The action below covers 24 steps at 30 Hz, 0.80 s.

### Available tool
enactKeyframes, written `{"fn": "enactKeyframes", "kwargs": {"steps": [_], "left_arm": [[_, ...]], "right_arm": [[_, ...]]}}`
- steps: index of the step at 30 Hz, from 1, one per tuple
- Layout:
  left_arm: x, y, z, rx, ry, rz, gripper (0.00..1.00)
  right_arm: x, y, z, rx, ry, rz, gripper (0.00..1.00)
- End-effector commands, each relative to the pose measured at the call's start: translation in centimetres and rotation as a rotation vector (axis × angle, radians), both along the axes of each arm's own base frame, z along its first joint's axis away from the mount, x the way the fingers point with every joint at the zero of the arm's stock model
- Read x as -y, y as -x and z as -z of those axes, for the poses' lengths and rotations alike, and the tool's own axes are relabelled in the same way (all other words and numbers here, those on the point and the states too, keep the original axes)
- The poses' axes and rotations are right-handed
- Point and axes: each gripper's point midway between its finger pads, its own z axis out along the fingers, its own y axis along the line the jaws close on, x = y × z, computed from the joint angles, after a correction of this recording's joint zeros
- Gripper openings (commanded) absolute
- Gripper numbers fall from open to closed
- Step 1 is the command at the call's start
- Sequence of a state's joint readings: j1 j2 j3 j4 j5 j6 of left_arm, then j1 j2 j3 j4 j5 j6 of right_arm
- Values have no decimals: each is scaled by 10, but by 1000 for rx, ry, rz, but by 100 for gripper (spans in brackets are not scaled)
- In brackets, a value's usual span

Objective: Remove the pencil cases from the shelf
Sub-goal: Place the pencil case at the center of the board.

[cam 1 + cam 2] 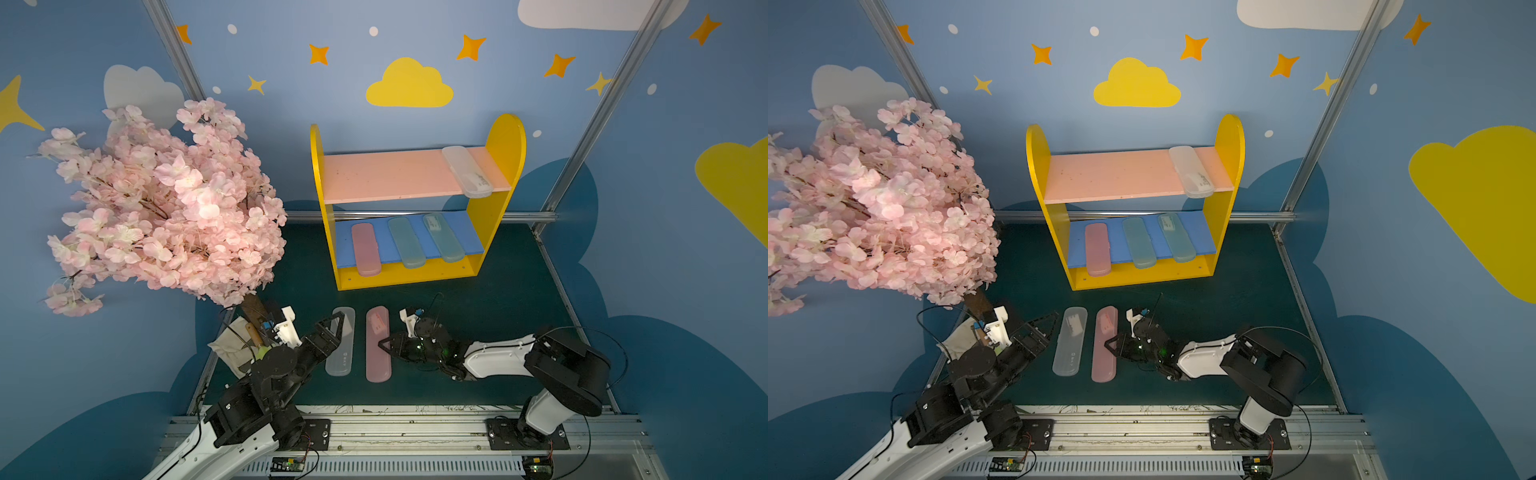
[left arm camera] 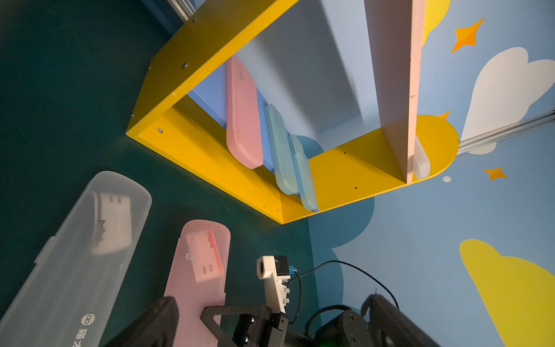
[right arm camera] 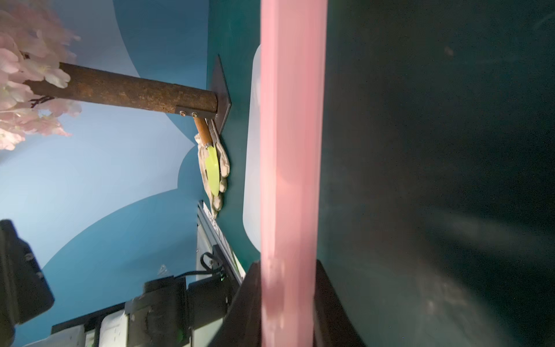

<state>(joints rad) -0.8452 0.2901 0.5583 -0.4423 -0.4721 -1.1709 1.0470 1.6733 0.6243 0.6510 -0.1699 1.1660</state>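
My left pincer [image 1: 1049, 332] gapes wide beside the clear case [image 1: 1070, 340] near the table's [image 1: 1225, 311] front edge. My right pincer [image 1: 1109, 345] pinches the long edge of the pink case [image 1: 1104, 365] alongside. The shelf [image 1: 1229, 137] at the back edge carries four more cases [image 1: 1139, 243].

White links, black joints, cables: left arm [image 1: 274, 368], right arm [image 1: 498, 357].

Yellow two-tier shelf [image 1: 505, 141]: frosted clear plastic case [image 1: 467, 171] above; pink case [image 1: 365, 249], two teal cases [image 1: 406, 243] [image 1: 444, 237] below. Second clear case [image 1: 340, 361], second pink case [image 1: 378, 365] flat in front.
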Motion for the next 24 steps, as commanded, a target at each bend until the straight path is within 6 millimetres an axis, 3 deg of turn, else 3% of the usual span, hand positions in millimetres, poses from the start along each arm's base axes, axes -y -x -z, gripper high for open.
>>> {"fn": "enactKeyframes", "kwargs": {"steps": [1,2,11,24], "left_arm": [[-5,1,6,-1,-28,-15,100],[-6,1,6,1,-27,-16,100],[-10,2,7,4,-22,-27,100],[-14,4,11,3,-12,-39,100]], "right_arm": [[-20,-13,-23,59,-92,39,7],[-27,-17,-29,65,-110,44,7],[-47,-24,-7,2,-103,61,7],[-51,-20,21,-76,-84,45,8]]}}
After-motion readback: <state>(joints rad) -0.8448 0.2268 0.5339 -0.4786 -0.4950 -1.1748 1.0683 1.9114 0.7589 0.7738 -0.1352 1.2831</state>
